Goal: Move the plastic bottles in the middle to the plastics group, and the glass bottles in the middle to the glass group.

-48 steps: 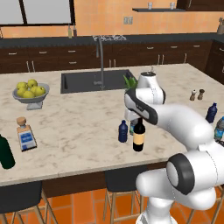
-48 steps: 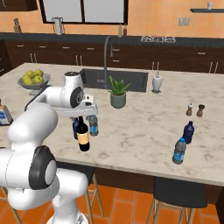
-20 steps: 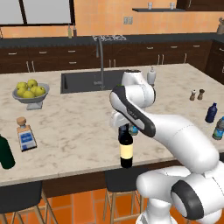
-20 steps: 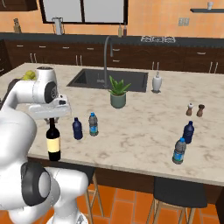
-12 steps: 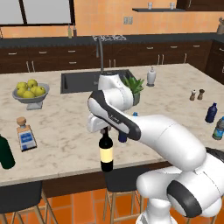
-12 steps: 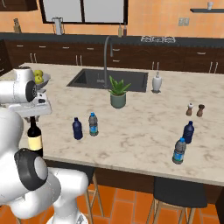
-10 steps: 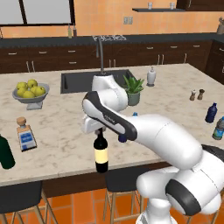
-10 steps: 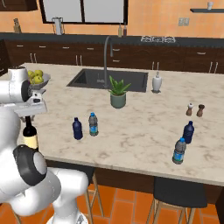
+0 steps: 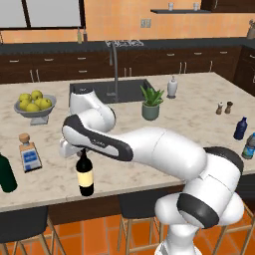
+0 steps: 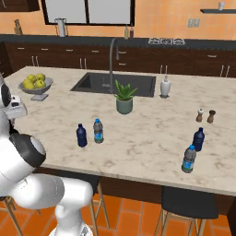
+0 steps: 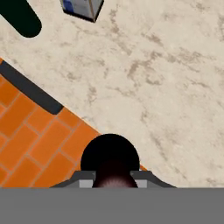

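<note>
wine bottle (image 9: pixel 85 174): held by the neck, hanging upright at the front edge of the island, body in front of the counter lip and apparently over the floor, not set down

gripper (image 9: pixel 79 150): closed on the wine bottle's dark red neck; in the hand view the bottle top (image 11: pixel 110 159) sits between the two fingertips, so grip looks centred

handling: judged glass, so heavy, stiff, smooth and breakable; weight hangs well below the grip, expect swing on fast moves

where to hold: neck works for carrying upright; a slip here means a drop to the tile floor (image 11: pixel 39 144), so keep it vertical and bring it back over the counter (image 9: pixel 50 172) before lowering

glass group: green bottle (image 9: pixel 7 173) at the far left front of the counter, square clear bottle (image 9: pixel 29 152) with blue label and cork just behind and right of it; both show at the top left of the hand view

drop spot: bare marble between the square bottle and the wine bottle looks free

in the way: the two glass-group bottles stand close together, so coming in from their right looks safer than passing between them; fruit bowl (image 9: pixel 35 107) sits further back, well apart

plastic bottles: dark blue bottle (image 10: pixel 81 135) and clear bottle (image 10: pixel 98 131) side by side mid-counter, untouched, light and easy by comparison

plastics group: two small bottles (image 10: pixel 193 148) near the right front edge, with salt and pepper shakers (image 10: pixel 205 115) behind them

other: potted plant (image 10: pixel 124 97) behind the middle pair, sink (image 10: pixel 115 83) beyond it
</note>
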You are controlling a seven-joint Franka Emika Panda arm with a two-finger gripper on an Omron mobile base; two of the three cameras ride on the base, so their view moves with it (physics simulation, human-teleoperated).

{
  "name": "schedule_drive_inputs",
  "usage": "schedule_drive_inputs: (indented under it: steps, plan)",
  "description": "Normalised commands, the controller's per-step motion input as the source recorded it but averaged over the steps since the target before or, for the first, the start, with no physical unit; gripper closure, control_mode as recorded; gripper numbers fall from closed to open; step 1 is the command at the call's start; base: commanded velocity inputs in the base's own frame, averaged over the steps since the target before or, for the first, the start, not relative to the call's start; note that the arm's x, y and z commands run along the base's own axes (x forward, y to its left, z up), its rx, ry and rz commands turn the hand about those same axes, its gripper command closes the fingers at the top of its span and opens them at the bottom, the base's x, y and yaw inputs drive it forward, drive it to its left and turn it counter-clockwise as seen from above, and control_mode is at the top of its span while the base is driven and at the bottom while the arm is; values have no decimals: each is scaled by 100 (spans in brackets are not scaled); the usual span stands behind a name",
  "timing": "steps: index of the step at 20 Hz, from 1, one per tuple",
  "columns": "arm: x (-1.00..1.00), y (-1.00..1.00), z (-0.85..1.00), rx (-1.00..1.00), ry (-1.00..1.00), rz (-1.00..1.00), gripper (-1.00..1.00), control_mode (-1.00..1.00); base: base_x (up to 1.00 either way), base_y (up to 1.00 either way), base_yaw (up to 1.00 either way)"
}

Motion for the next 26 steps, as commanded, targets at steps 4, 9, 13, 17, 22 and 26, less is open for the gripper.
schedule_drive_inputs:
  steps: [4,9,13,17,22,26]
  plan:
    - [44,79,-2,0,-21,0,100,-100,0,0,0]
    - [42,65,-13,1,-8,0,100,-100,0,0,0]
    - [43,49,-21,4,0,0,100,-100,0,0,0]
    - [43,30,-23,4,-1,0,100,-100,0,0,0]
    - [45,37,-22,3,-2,0,100,-100,0,0,0]
    - [14,22,-24,1,-1,0,100,-100,0,0,0]
